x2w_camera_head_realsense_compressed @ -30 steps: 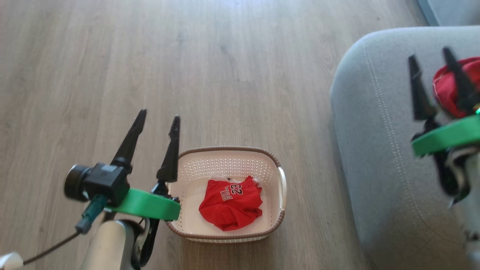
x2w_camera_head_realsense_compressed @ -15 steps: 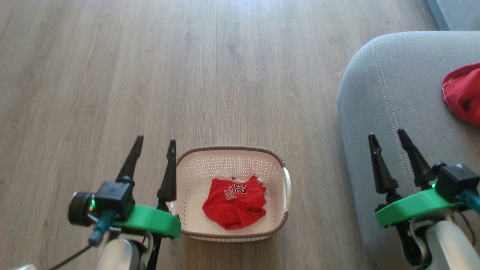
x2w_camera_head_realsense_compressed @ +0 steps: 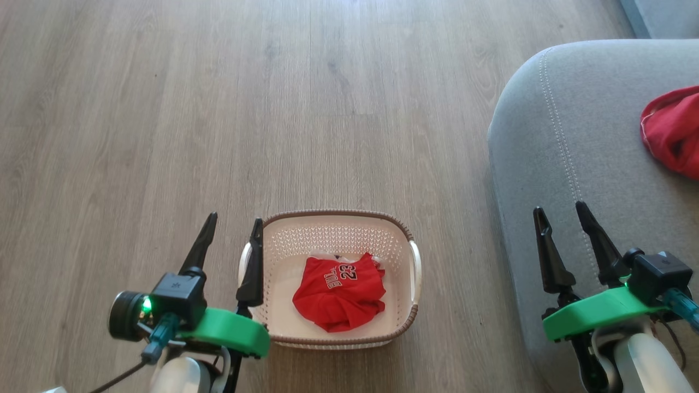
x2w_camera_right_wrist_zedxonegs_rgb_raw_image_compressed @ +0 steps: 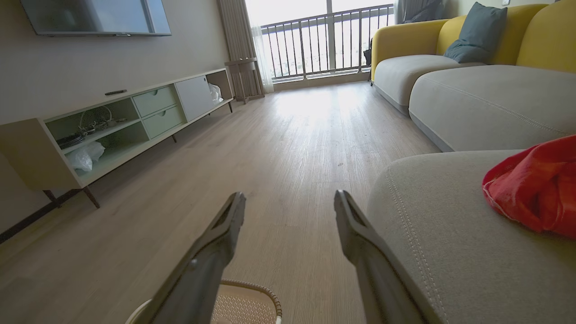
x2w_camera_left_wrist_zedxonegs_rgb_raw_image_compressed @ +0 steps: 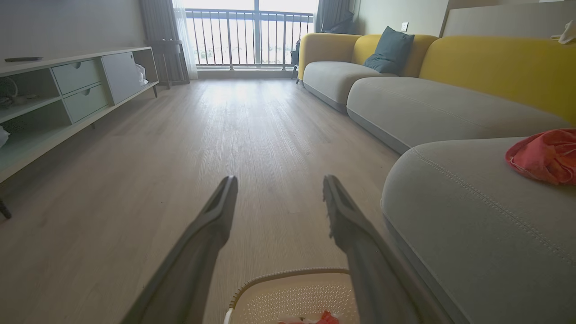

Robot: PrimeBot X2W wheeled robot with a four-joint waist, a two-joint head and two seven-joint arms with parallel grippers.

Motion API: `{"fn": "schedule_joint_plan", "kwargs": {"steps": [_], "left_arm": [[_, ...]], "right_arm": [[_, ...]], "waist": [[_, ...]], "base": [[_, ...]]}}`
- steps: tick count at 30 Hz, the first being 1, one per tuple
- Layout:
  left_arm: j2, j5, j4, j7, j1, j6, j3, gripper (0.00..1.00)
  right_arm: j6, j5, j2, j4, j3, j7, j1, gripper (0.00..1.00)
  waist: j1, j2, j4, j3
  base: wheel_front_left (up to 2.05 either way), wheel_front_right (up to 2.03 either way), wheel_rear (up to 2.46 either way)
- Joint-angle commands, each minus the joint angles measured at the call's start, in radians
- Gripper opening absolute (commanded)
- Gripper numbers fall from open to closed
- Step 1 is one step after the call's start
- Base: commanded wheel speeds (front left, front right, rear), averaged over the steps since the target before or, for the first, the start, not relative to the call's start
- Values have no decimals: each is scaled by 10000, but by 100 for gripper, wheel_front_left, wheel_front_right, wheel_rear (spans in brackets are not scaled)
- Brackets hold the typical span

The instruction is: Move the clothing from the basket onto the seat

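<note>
Red jersey with white trim and number 23 [x2w_camera_head_realsense_compressed: 338,292] lies crumpled on the bottom of the cream perforated plastic basket [x2w_camera_head_realsense_compressed: 333,232], which stands on the pale wood floor [x2w_camera_head_realsense_compressed: 218,109]. The other red garment [x2w_camera_head_realsense_compressed: 671,131] rests on the large grey upholstered seat [x2w_camera_head_realsense_compressed: 573,164], with nothing touching it. A second ago the right hand [x2w_camera_head_realsense_compressed: 558,207] stood at that garment; it has since drawn back over the seat's near edge, fingers apart, empty. Left hand [x2w_camera_head_realsense_compressed: 234,218], likewise apart and empty, has sunk slightly beside the basket's left rim. Judgement: one item delivered, other red garment next.
</note>
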State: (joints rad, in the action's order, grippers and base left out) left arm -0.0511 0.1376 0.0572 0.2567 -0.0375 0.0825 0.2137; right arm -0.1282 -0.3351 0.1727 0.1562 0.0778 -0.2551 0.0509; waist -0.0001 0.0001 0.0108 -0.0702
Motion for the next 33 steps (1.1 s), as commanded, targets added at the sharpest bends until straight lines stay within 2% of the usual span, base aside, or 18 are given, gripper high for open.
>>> {"fn": "schedule_joint_plan", "kwargs": {"steps": [1,26,33], "left_arm": [[8,-116,-280,51,-405,20,-247,100],[9,-75,-265,51,-516,-113,-192,100],[9,-120,-229,51,-655,-217,-108,100]], "right_arm": [[-25,52,76,-291,204,-66,285,100],[-25,-6,115,-315,182,-66,434,100],[-25,55,114,-80,-74,-66,544,100]], "waist": [[1,-1,11,-18],[1,-1,52,-290],[1,-1,-57,-689]], "base": [[0,0,0],[0,0,0],[0,0,0]]}}
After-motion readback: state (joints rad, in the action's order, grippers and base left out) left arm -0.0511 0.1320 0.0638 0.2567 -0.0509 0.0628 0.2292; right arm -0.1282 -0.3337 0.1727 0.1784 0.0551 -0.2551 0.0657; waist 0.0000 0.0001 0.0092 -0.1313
